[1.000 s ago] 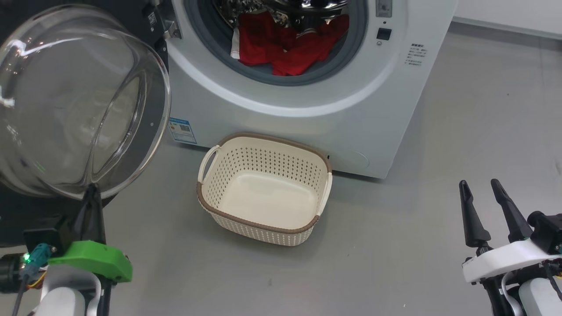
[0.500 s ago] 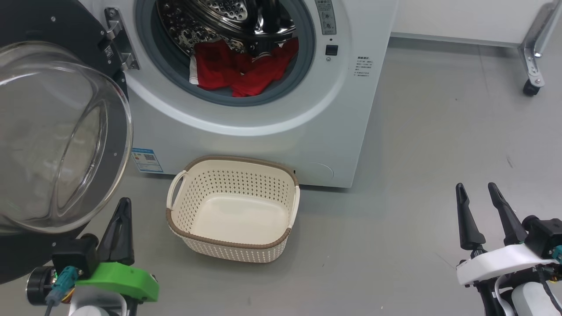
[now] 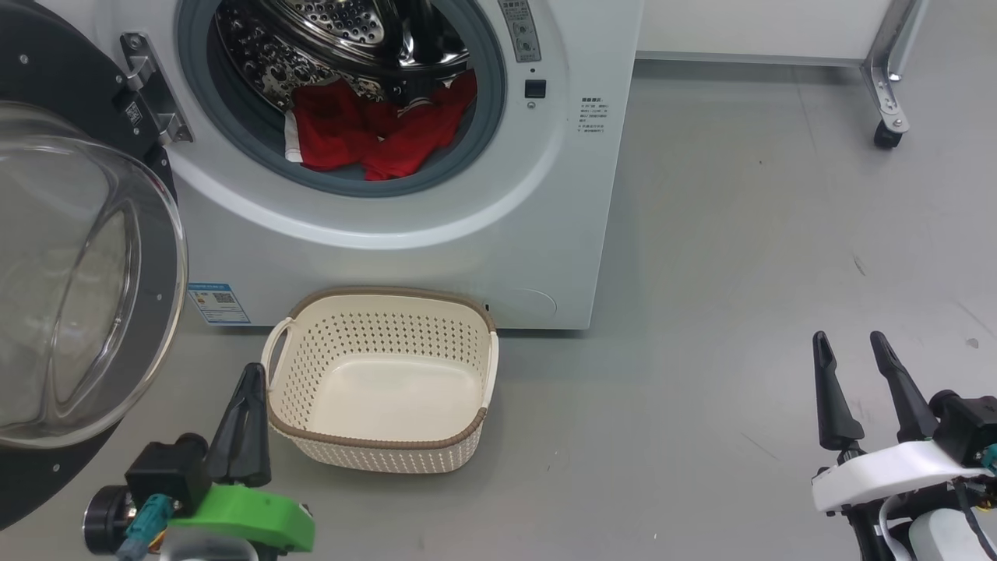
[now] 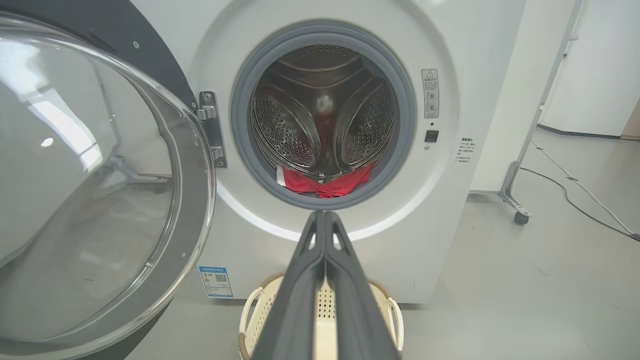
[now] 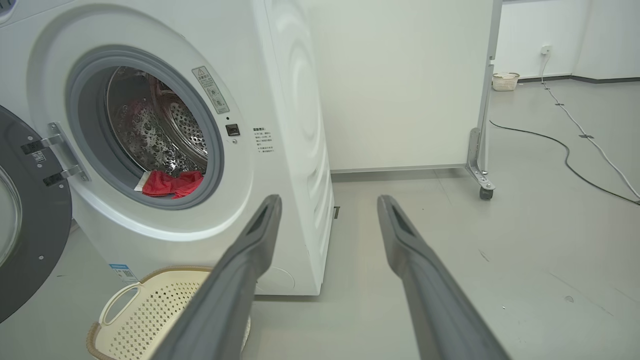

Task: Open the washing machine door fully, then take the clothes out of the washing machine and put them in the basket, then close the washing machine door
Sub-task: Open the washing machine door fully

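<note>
The white washing machine (image 3: 405,234) stands ahead with its drum open. The washing machine door (image 3: 78,273), black with a bulging glass bowl, hangs swung out to the left. Red clothes (image 3: 374,136) lie at the front of the steel drum, also seen as clothes (image 4: 325,182) and clothes (image 5: 170,184). The cream basket (image 3: 374,456) sits empty on the floor before the machine. My left gripper (image 3: 253,370) is shut on nothing, just left of the basket and apart from the door; its tip (image 4: 322,215) points toward the drum. My right gripper (image 3: 849,339) stands open and empty at lower right.
A metal frame leg on a caster (image 3: 888,117) stands right of the machine, in front of a white panel. A dark cable (image 5: 565,145) runs over the grey floor farther right. A small basket (image 5: 505,81) sits by the far wall.
The head camera has swung, shifting the whole picture left and down. My left gripper's tip, earlier at the door's lower rim, now stands apart from it beside the basket. The right gripper looks unchanged.
</note>
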Available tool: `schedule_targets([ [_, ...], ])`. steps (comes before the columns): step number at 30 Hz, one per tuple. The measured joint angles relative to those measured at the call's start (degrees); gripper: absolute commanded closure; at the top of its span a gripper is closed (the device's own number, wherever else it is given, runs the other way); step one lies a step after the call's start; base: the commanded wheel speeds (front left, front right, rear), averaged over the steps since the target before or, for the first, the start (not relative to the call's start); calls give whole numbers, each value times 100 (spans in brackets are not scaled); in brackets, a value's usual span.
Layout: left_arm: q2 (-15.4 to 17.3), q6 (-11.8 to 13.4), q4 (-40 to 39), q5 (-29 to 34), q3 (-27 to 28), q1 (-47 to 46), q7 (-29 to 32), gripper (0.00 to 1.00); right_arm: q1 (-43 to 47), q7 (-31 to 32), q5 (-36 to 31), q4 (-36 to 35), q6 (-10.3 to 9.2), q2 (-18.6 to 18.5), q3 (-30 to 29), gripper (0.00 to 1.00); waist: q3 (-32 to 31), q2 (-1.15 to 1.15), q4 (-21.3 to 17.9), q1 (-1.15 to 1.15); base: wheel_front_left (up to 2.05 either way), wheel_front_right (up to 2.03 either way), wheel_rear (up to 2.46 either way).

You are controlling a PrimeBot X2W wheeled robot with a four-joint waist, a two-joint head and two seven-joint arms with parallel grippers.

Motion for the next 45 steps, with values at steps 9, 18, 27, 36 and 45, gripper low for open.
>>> schedule_targets([
  [9, -24, -15, -81, 11, -104, 96, -82, 0, 94, -14, -34, -32, -13, 1, -21, 0, 8, 0, -34, 0, 0, 0, 0],
  [18, -25, -12, -89, 7, -100, 143, -132, 0, 96, -14, -79, -54, -11, 5, 8, 0, 4, 0, -79, 0, 0, 0, 0],
  [27, -34, -12, -100, -7, -103, 207, -149, 0, 99, -14, -94, -75, -9, 7, 8, 0, -5, 0, -98, 0, 0, 0, 0],
  [36, -51, -9, -115, -7, -103, 207, -157, 0, 100, -14, -287, -99, -8, -19, 26, 0, 7, 0, -78, 0, 0, 0, 0],
  [45, -54, 41, -123, -4, -108, 207, -199, 0, 101, -14, -311, -109, -10, -20, 15, 0, 44, 0, -49, 0, 0, 0, 0],
])
